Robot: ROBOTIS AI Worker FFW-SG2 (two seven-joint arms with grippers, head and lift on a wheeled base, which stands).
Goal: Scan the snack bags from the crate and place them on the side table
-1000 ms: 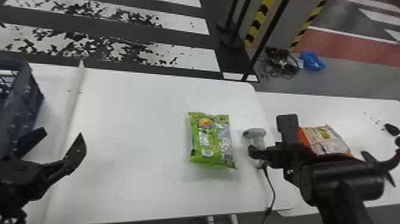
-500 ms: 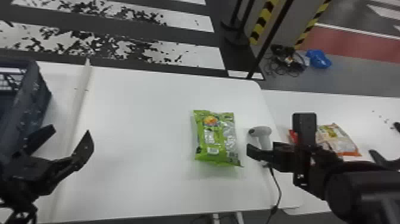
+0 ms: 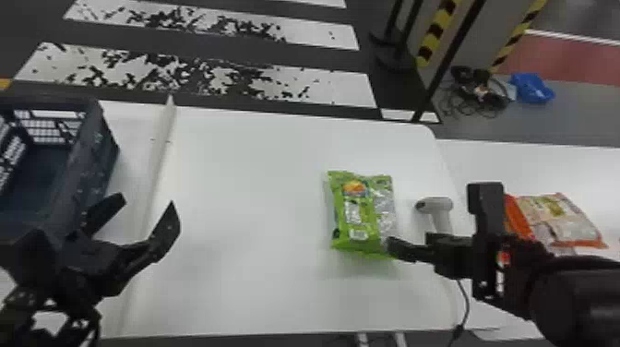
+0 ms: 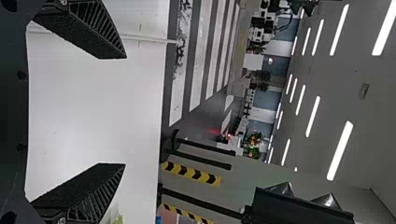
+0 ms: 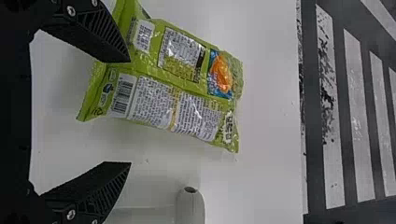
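Right gripper (image 5: 130,112) wide and empty, left gripper (image 3: 148,203) wide too, we judge the orange bag (image 3: 558,219) on the side table (image 3: 521,164), at the scanner's (image 3: 440,203) three o'clock, done, and the green bag (image 3: 357,214), at nine, left to scan and place.

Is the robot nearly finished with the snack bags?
An orange bag lies on the side table, so that one looks done. Nothing is in hand: the left gripper and right gripper are open. The green bag, on the main table by the scanner, is left to do. I can't see all of the crate.
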